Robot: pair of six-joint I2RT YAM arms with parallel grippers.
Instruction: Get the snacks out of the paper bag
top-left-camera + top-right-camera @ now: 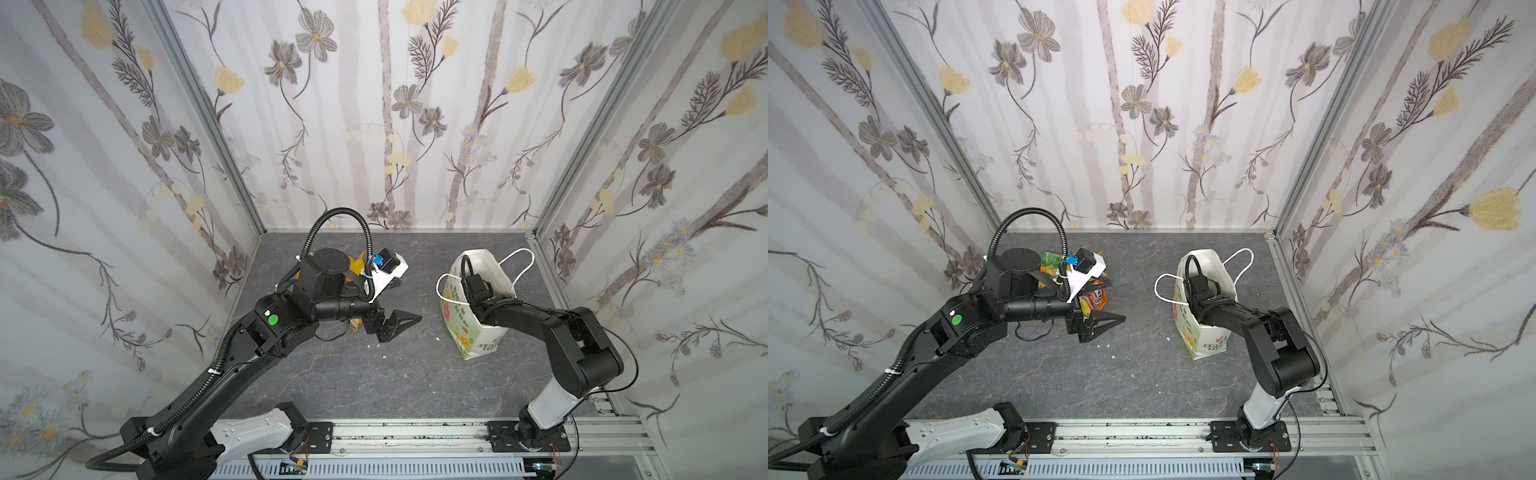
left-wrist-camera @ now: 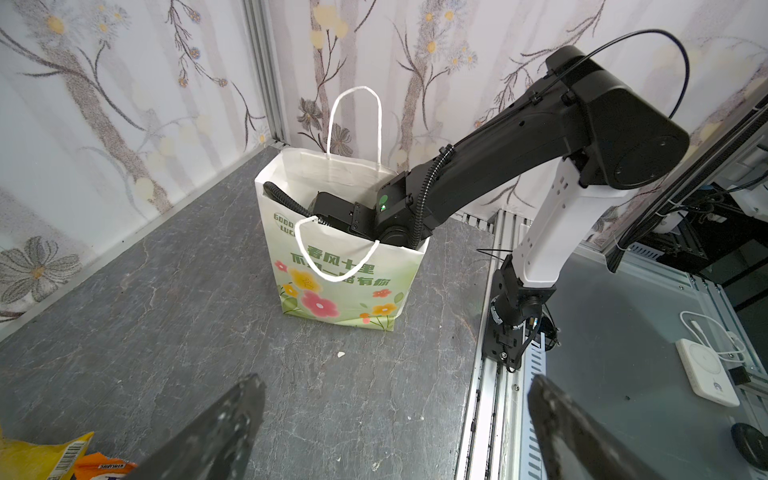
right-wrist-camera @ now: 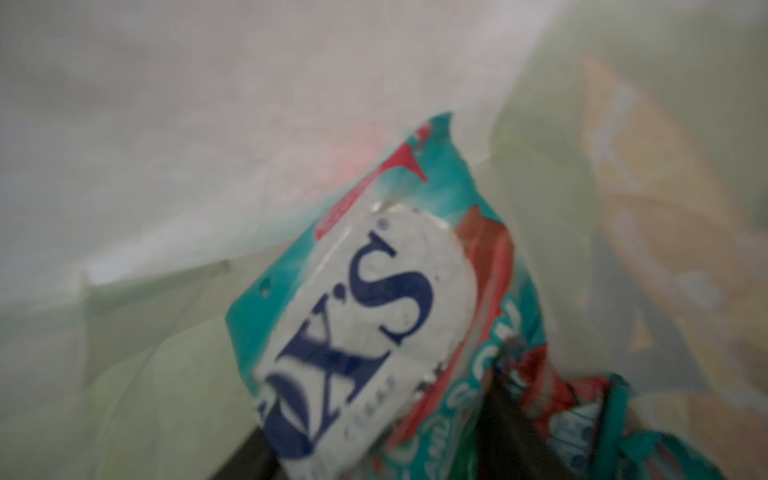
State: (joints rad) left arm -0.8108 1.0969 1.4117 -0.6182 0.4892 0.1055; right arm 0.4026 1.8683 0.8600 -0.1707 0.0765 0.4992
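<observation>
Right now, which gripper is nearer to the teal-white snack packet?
Right. The right gripper is inside the paper bag, fingers either side of the teal-white packet; the left gripper hangs open over the table, outside the bag.

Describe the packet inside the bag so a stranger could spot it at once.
A white paper bag stands on the right of the grey table, the right arm reaching into it. The packet lies inside, shown by the right wrist view. It is teal with a white panel and dark blue letters, while the snacks piled outside are yellow, orange and green.
</observation>
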